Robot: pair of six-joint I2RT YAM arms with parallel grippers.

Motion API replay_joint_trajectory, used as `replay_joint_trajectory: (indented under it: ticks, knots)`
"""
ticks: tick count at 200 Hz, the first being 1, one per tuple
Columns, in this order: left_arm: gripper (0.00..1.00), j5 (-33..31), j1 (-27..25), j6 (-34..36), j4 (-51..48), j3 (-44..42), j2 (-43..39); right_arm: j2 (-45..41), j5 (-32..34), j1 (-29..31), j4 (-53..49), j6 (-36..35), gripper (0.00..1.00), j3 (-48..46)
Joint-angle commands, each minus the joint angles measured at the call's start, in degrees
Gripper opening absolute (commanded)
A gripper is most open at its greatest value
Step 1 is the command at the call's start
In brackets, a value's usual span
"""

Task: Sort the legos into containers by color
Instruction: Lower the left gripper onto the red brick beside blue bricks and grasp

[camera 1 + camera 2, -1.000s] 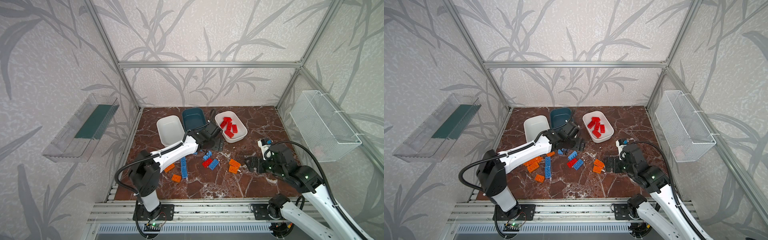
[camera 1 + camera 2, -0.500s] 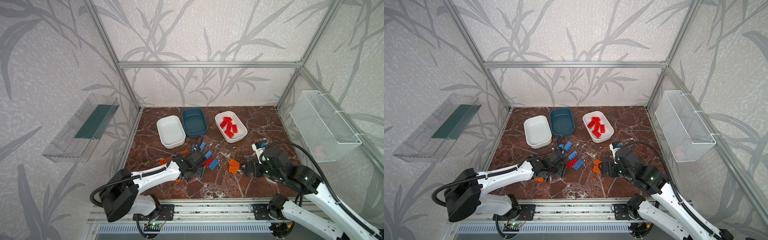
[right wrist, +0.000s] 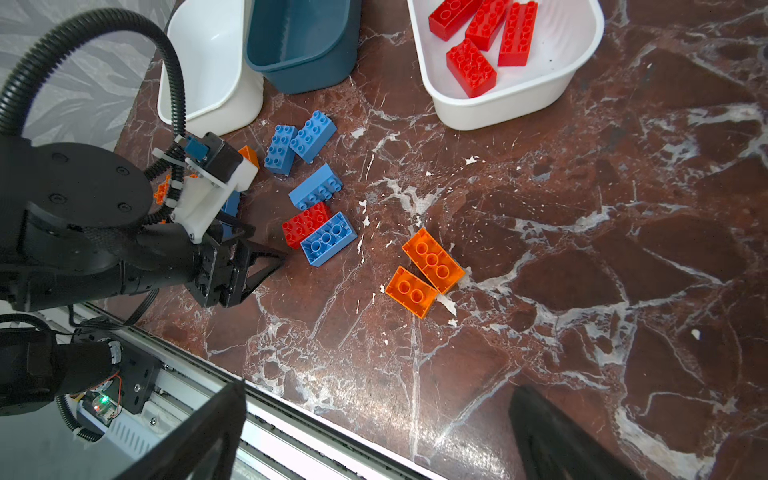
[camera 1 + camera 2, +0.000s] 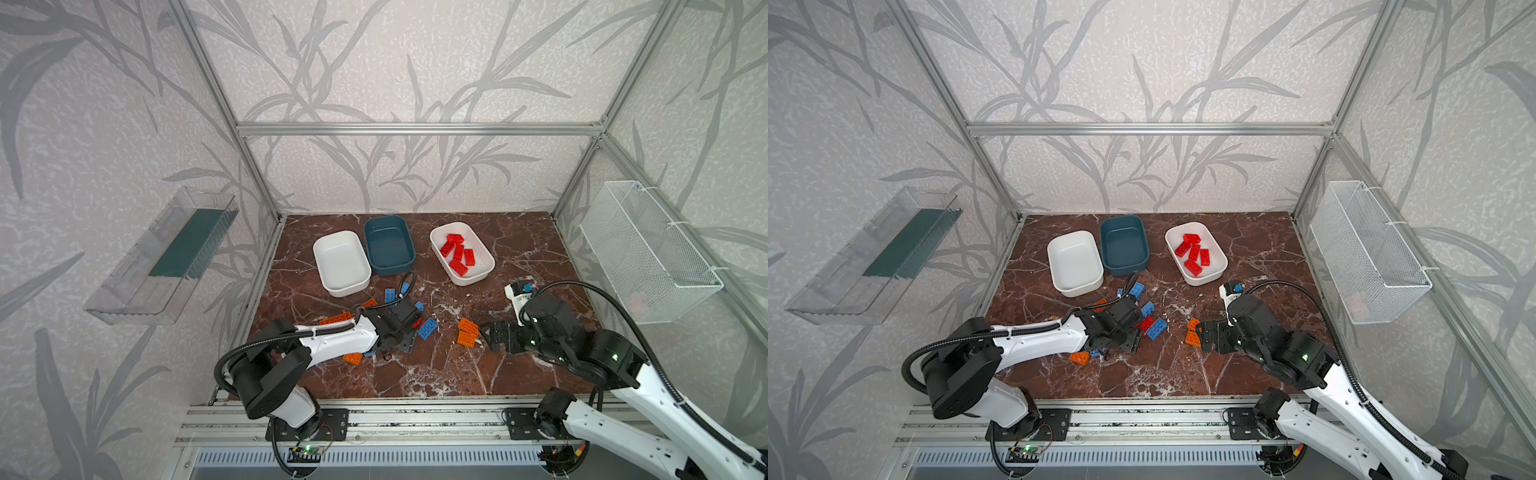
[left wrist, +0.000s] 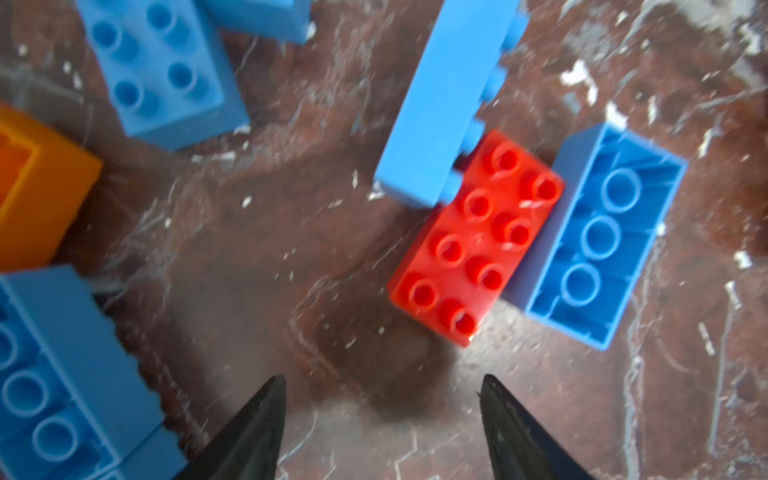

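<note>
Left gripper (image 5: 382,380), on an arm stretched low over the tabletop, holds its jaws spread and empty, with a loose red brick (image 5: 473,237) just ahead of the tips, touching an upturned blue brick (image 5: 598,237); right gripper (image 3: 378,388) gapes wide, two orange bricks (image 3: 432,259) lying ahead of it. A second earlier the left arm reached to the teal tub (image 4: 388,245), now drawn back from it. Brown marble tabletop (image 3: 582,291), leaf-patterned walls (image 4: 374,62); five sorted red bricks (image 3: 471,68) lie in the white tub (image 3: 511,112) beyond both tools.

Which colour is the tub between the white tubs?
Dark teal-blue tub, best in a top view.
</note>
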Motion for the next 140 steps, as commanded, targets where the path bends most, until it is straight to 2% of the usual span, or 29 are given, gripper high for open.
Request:
replay_joint_trajectory:
  ticks: [1,38,140]
  knots:
    - [0.71,0.42,0.12,2.40,0.05,3.55,2.99,-0.78,1.25,0.41,-0.28,0.76,0.99,-1.11]
    - [0.66,0.81,0.11,4.11,-0.44,7.62,7.61,-1.11,0.86,0.35,-0.01,0.72,0.99,-2.15]
    - [0.35,4.13,0.91,4.28,-3.90,13.46,13.13,-0.96,1.39,0.35,0.78,0.12,0.99,-2.88]
